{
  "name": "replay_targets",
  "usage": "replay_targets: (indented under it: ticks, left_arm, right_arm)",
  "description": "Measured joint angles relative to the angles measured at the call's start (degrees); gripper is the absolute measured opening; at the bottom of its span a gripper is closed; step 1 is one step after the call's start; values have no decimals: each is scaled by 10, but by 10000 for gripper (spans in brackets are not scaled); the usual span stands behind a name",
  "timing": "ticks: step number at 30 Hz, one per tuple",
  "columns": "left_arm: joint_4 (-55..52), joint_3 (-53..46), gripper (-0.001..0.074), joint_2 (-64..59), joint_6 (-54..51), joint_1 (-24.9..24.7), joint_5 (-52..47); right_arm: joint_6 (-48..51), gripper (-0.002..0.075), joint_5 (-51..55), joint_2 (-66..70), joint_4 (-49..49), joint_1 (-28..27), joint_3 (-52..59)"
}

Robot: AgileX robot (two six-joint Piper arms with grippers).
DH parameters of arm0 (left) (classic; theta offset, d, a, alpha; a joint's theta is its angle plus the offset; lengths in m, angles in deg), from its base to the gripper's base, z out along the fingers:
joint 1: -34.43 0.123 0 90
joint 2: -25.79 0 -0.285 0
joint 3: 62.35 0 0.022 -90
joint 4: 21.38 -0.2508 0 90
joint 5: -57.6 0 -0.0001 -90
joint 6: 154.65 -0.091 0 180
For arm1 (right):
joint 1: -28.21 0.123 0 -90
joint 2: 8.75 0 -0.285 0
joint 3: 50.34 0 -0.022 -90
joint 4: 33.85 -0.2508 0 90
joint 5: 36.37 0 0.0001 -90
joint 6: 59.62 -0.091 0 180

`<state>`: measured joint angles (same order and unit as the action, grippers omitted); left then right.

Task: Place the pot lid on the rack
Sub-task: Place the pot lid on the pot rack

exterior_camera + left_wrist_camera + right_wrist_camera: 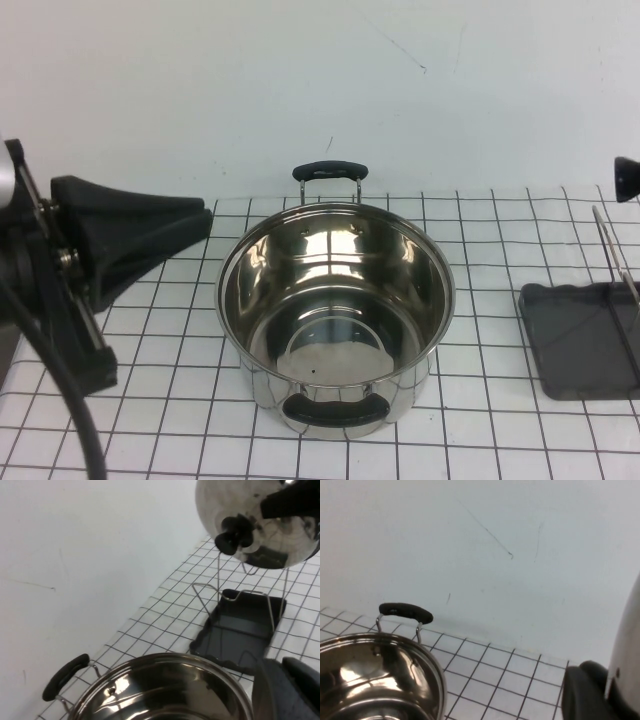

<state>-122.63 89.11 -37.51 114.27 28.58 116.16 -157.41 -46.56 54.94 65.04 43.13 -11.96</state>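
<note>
High view: the open steel pot (335,310) stands at the centre of the gridded worktop (500,440), one black handle toward the wall and one toward the robot. The rack (585,335) lies to the right of the pot, well apart from it, at the right edge of this view. Its dark grey tray rests flat on the worktop, with thin wire rods rising from it.

Left hand (140,235): positioned at the left side of the worktop, beside the pot and not touching it. It is clenched shut. It carries nothing visible.

Right hand (287,504): the left wrist view shows a black part of it lying against the domed face of the pot lid (260,522), holding the lid in the air. The hand is clenched on the lid's rim; in the right wrist view (590,692) the lid's edge runs between its black fingers (582,695).

Pot lid: it is held tilted, close to upright, above the rack's tray (240,630). The black knob (232,532) faces toward the pot. The wire rods (220,580) rise up to the lid's lower edge; contact between them cannot be determined.
</note>
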Motion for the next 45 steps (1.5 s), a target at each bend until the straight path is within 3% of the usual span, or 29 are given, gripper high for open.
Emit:
replay_targets:
  ticks: [7,20,38,41,45]
  left_arm:
    - [0,0,-2,3,15,0,38]
    - [0,0,-2,3,28,0,45]
    - [0,0,-2,3,28,0,41]
    - [0,0,-2,3,28,0,41]
    - [0,0,-2,3,28,0,41]
  right_arm:
    - [-5,110,-2,49,5,-5,1]
    - [1,110,-48,91,6,-71,1]
    - [8,113,-69,151,11,-71,1]
    - [8,185,-68,151,11,-71,1]
    - [3,386,-67,151,11,-71,1]
